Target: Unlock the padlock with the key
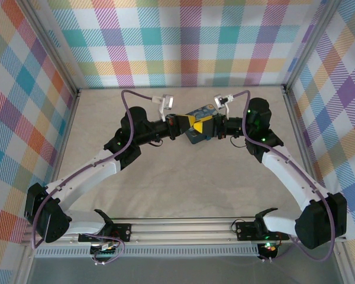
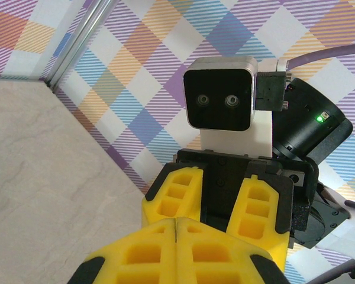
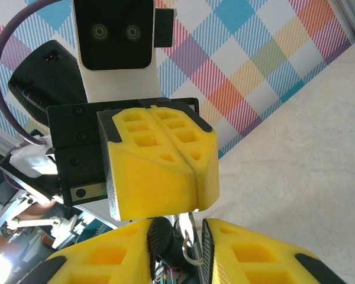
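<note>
Both grippers meet tip to tip above the middle of the table. My left gripper [image 1: 196, 124] [image 2: 177, 226] [image 3: 194, 198] is shut, its yellow fingers pressed together. A thin silvery key [image 3: 191, 223] pokes out from under its tips, and a small wire ring [image 3: 193, 251] hangs from the key. Key and ring sit in the gap between the fingers of my right gripper [image 1: 207, 126] [image 3: 176, 229], whose jaws stand apart. In the left wrist view the right gripper's fingers [image 2: 173, 195] face me, spread. The padlock is hidden.
A blue-and-yellow box [image 1: 196, 136] lies on the table right under the two grippers. Checked walls [image 1: 183, 41] close in the back and both sides, and an aluminium rail [image 1: 183, 228] runs along the near edge. Purple cables [image 1: 125, 103] loop over both wrists.
</note>
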Tool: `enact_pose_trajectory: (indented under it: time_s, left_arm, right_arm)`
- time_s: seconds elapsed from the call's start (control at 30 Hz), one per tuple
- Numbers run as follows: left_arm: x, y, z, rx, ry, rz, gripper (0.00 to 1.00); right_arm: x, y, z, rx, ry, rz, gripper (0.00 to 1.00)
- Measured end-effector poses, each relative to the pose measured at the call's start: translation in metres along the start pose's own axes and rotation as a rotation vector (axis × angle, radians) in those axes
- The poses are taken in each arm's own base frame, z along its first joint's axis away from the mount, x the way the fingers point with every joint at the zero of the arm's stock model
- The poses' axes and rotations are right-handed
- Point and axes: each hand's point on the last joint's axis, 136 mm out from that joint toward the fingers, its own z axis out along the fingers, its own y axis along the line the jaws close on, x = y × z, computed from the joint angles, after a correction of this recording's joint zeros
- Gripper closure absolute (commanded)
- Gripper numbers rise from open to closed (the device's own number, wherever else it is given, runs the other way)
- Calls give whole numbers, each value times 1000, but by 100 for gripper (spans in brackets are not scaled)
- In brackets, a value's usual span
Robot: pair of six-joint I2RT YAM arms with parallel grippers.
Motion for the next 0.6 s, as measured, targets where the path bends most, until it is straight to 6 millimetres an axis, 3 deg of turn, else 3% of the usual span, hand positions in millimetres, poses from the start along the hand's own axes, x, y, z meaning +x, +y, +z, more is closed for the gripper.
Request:
enact_pose_trajectory:
  time_s: [0.6]
  left_arm:
    - [-1, 5, 2, -18, -8, -7, 100]
  right_arm:
    - [4, -7, 6, 2, 14, 31, 85]
